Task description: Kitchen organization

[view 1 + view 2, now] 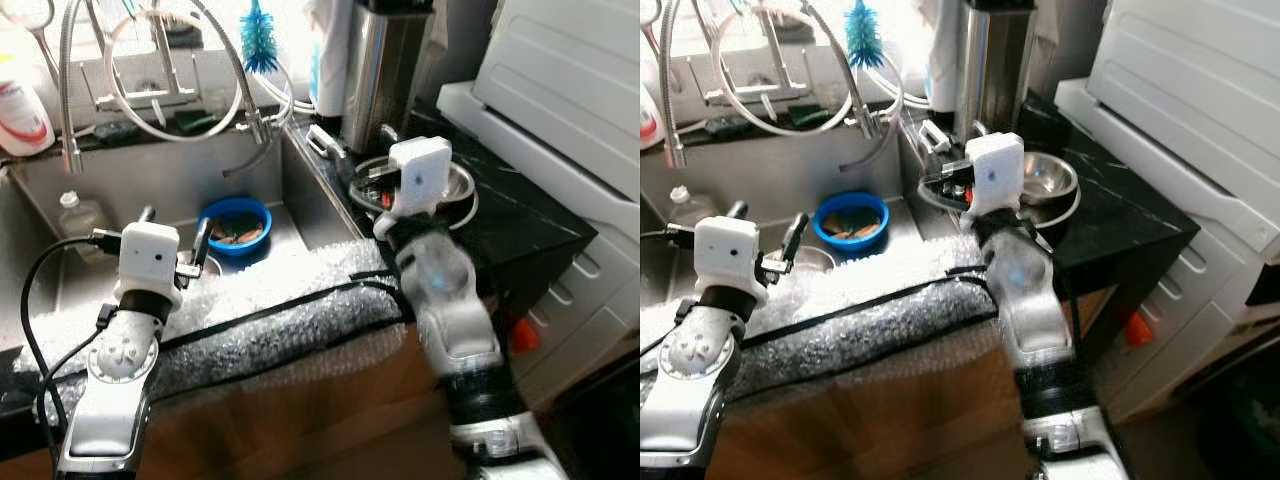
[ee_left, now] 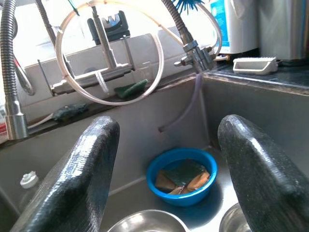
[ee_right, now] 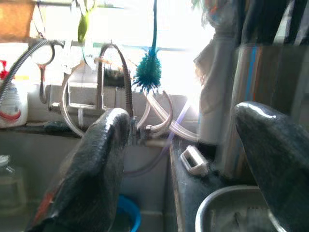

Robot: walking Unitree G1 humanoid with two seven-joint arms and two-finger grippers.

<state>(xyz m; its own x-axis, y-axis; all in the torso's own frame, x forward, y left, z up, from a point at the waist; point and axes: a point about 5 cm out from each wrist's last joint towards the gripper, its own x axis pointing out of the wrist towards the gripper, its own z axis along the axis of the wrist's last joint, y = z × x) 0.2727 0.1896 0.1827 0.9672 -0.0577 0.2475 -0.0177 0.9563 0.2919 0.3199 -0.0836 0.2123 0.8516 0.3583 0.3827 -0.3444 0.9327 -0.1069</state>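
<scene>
Left gripper (image 2: pixel 166 183) hovers over the sink (image 1: pixel 300 200), fingers spread — blue bowl (image 1: pixel 235 224) at its 1 o'clock. Right gripper (image 3: pixel 186 193), fingers spread, reaches over the steel bowls (image 1: pixel 1045 185) on the black counter (image 1: pixel 1120 215).

Bright daylight floods the window (image 3: pixel 159 29) behind a steel sink (image 1: pixel 60 185), beside a black countertop (image 1: pixel 520 225).
</scene>
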